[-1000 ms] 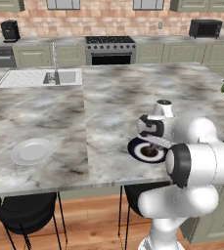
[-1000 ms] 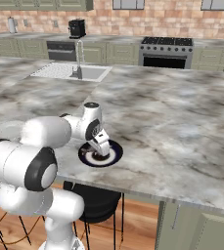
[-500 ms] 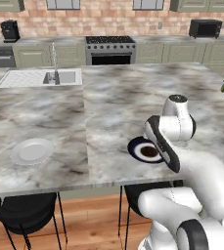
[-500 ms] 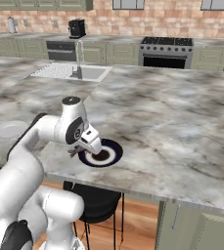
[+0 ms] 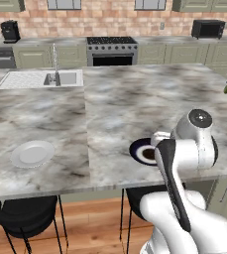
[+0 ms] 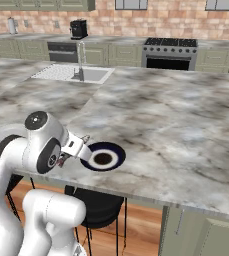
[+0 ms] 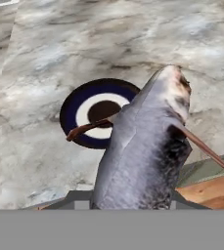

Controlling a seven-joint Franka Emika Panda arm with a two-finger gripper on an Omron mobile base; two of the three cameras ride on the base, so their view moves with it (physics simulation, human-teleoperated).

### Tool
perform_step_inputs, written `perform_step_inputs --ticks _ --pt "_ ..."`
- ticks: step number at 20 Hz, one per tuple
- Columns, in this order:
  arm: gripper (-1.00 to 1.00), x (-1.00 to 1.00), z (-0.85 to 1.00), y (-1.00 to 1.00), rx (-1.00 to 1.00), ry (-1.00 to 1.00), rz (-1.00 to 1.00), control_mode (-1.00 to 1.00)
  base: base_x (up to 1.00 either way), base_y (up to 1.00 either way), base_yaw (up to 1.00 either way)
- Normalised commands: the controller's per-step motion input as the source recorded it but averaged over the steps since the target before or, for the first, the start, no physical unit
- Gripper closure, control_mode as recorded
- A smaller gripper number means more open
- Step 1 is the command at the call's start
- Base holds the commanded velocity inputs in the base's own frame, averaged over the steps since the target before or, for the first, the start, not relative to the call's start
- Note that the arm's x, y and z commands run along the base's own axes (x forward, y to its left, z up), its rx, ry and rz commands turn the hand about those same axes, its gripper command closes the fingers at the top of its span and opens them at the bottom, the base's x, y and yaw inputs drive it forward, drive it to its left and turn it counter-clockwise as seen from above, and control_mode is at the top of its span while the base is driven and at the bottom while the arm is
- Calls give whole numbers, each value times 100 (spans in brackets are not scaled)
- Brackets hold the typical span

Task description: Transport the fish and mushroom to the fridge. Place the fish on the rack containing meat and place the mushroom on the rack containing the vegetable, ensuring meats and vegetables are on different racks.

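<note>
Hand view: gripper (image 7: 128, 197) clamped on fish (image 7: 143, 146), lifted above marble counter (image 7: 59, 49); dark-rimmed plate (image 7: 79, 105) at 10 o'clock of fish.

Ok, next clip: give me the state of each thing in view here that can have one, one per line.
fish: held in the gripper, lifted clear of the counter
gripper: shut on the fish, beside the dark-rimmed plate
dark-rimmed plate: on the island counter, a brown circle at its centre
white plate: on the counter, nothing on it
sink tap: no water seen running
</note>
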Motion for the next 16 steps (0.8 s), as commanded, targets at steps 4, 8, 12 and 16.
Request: perform_step_inputs --ticks 4,8,12,16 --pt "100 -49 64 0 0 -8 5 -100 0 0 0" --pt "100 -38 38 1 0 -8 4 -100 0 0 0" --pt "100 -59 22 9 0 -17 3 -100 0 0 0" --pt "100 -49 34 8 0 -16 2 -100 0 0 0"
